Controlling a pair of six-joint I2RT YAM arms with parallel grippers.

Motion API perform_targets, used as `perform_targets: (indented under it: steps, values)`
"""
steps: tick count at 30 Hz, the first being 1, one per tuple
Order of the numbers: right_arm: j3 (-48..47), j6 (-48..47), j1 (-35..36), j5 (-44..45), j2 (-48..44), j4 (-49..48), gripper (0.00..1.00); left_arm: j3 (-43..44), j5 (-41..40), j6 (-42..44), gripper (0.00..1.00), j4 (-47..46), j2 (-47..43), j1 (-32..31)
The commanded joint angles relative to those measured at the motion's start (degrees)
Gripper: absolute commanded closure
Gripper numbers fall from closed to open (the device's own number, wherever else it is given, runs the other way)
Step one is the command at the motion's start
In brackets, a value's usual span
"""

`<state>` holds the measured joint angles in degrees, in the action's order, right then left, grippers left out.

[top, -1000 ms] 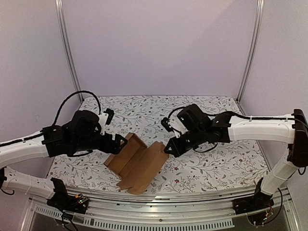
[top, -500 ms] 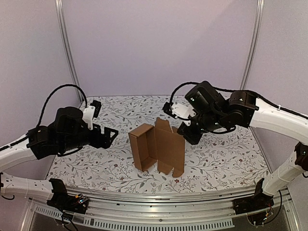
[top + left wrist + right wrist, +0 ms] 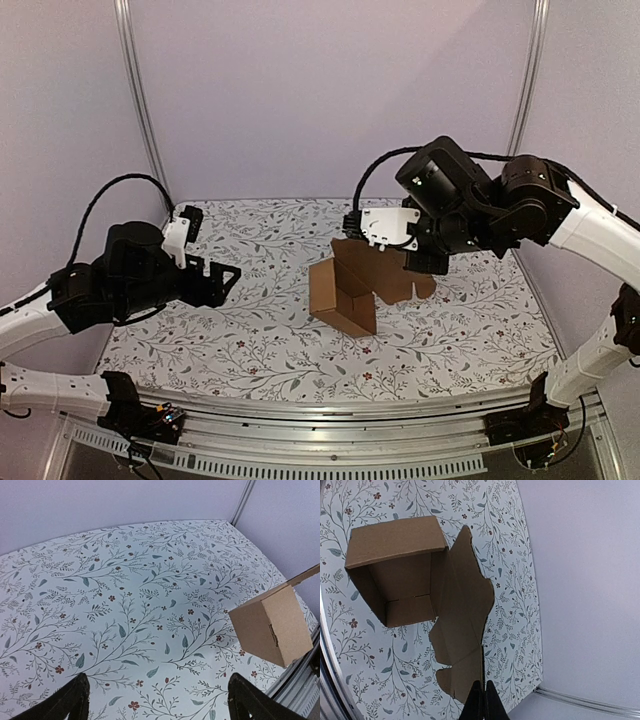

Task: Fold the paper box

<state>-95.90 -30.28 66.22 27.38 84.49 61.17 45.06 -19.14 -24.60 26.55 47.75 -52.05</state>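
A half-folded brown box (image 3: pixel 340 295) hangs at mid-table from its flap (image 3: pixel 465 605), pinched at the edge by the closed right gripper (image 3: pixel 480 700). Its low corner may touch the table (image 3: pixel 100 580). The left gripper (image 3: pixel 225 283) is wide open, well apart; the cardboard looks light, stiff and easily creased, so grip walls or flap edges.

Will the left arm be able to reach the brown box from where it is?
Probably yes. The left end effector is open and faces the paper box, with only bare flowery table between them. The right end effector is shut on the box's flap, so that side is taken.
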Motion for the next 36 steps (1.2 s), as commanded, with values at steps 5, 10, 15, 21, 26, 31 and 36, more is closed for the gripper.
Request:
perform_targets:
  steps: [5, 10, 15, 21, 26, 31, 36]
  values:
    - [-11.97, -8.61, 0.95, 15.14, 10.20, 22.16, 1.00, -0.25, -0.15, 0.47, 0.06, 1.09, -1.66, 0.64]
    - [-14.39, -8.07, 1.04, 15.72, 14.50, 25.50, 1.00, -0.82, -0.23, 0.28, 0.06, 1.09, -2.08, 0.64]
    - [-17.74, -7.47, 1.22, 12.34, 20.32, 27.08, 1.00, -0.94, -0.38, 0.30, 0.06, 1.06, -2.15, 0.64]
    - [-20.24, -9.12, 1.26, 12.06, 27.23, 26.19, 1.00, -0.98, -0.80, 0.21, 0.06, 1.55, -2.20, 0.64]
    - [-23.40, -10.23, 1.29, 11.19, 30.88, 25.42, 1.00, -1.11, -1.00, 0.21, 0.06, 1.66, -2.29, 0.61]
    - [-25.90, -10.32, 1.71, 10.33, 33.79, 25.19, 0.91, -1.12, -1.19, 0.20, 0.06, 1.60, -1.95, 0.64]
    - [-26.38, -10.96, 2.25, 10.01, 34.10, 23.21, 0.70, -0.94, -1.12, 0.19, 0.06, 1.35, -1.14, 0.59]
